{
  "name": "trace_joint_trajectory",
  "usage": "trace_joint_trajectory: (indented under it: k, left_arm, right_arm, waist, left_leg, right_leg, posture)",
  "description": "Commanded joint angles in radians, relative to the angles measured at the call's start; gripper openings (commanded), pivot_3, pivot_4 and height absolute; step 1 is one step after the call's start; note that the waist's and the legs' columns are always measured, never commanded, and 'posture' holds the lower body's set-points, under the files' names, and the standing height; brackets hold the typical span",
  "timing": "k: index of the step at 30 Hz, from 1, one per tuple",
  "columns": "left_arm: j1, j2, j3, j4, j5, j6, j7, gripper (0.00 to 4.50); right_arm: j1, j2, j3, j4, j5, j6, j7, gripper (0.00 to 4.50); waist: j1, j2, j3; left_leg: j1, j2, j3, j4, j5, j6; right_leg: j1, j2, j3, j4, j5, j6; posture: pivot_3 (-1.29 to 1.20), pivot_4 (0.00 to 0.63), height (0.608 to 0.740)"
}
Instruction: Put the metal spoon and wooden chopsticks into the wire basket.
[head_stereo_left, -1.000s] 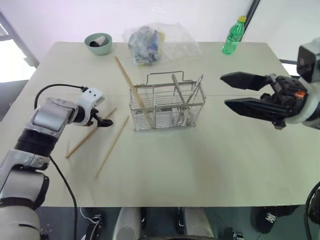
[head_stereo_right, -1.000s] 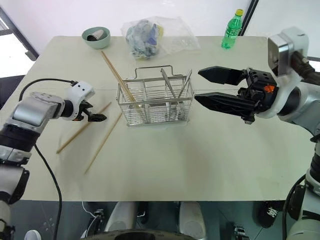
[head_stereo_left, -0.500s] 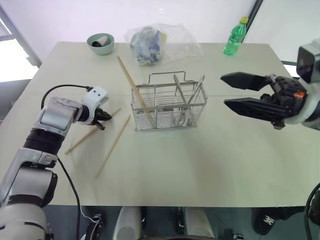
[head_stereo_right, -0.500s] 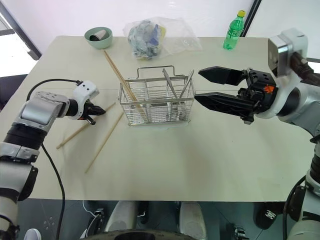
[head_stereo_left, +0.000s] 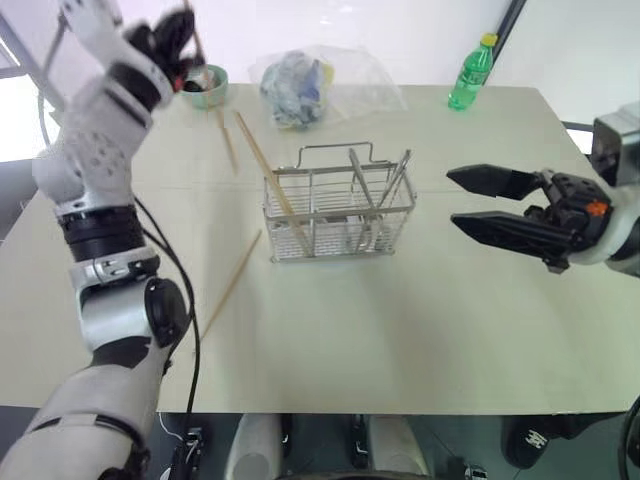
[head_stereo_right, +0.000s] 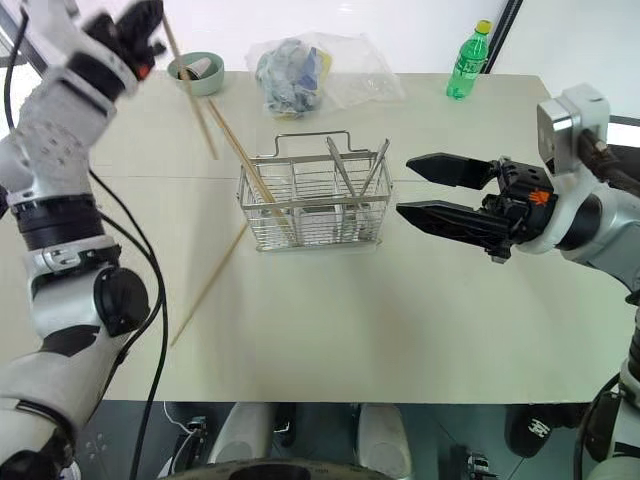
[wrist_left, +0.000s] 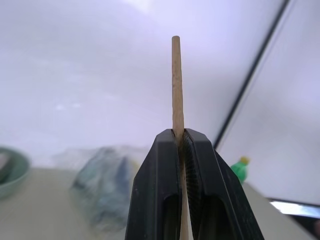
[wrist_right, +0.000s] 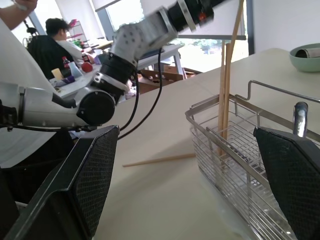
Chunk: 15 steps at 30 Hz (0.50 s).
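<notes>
Currently the left gripper (wrist_left: 178, 145) pinches one wooden chopstick (head_stereo_right: 190, 92) near its upper end, held high beyond the wire basket (head_stereo_left: 340, 215). Light, rigid and smooth, it may pivot; grip mid-length. Another chopstick (head_stereo_left: 229, 285) lies on the table. The right gripper (head_stereo_right: 412, 187) stands wide, empty.

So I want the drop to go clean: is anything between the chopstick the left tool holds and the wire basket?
Nothing visible blocks it. The left tool holds its chopstick high, off the wire basket's left side. Two chopsticks already lean in its left compartment; the open right tool waits on its other side.
</notes>
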Motion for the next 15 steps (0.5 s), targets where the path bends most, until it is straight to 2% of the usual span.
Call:
trace_joint_trajectory:
  k: [1, 7, 15]
  left_arm:
    - [-0.040, -0.012, -0.033, -0.085, -0.057, 0.031, -0.005, 0.06]
    - [-0.054, -0.064, -0.098, -0.119, -0.080, 0.021, -0.023, 0.06]
    - [0.041, -0.114, -0.201, -0.196, -0.052, 0.007, -0.040, 0.06]
  right_arm:
    - [0.024, 0.001, -0.037, -0.048, 0.006, -0.039, -0.009, 4.44]
    - [0.044, 0.004, -0.044, -0.052, 0.016, -0.064, -0.039, 4.44]
    - [0.037, 0.001, -0.050, -0.046, 0.030, -0.081, -0.087, 4.44]
  waist:
    - [-0.001, 0.000, 0.000]
    - [0.000, 0.000, 0.000]
    - [-0.001, 0.000, 0.000]
  left_leg:
    - [0.000, -0.001, 0.000, 0.000, 0.000, -0.001]
    - [0.000, -0.002, 0.000, 0.000, 0.001, -0.001]
    - [0.000, -0.002, 0.000, 0.000, 0.002, -0.003]
  right_leg:
    - [0.000, 0.000, 0.000, 0.000, 0.000, 0.000]
    - [0.001, 0.001, 0.000, 0.000, 0.000, 0.000]
    - [0.001, 0.001, 0.000, 0.000, 0.000, 0.000]
  posture:
    - [0.00, 0.150, 0.722]
    - [0.00, 0.150, 0.722]
    - [0.00, 0.150, 0.722]
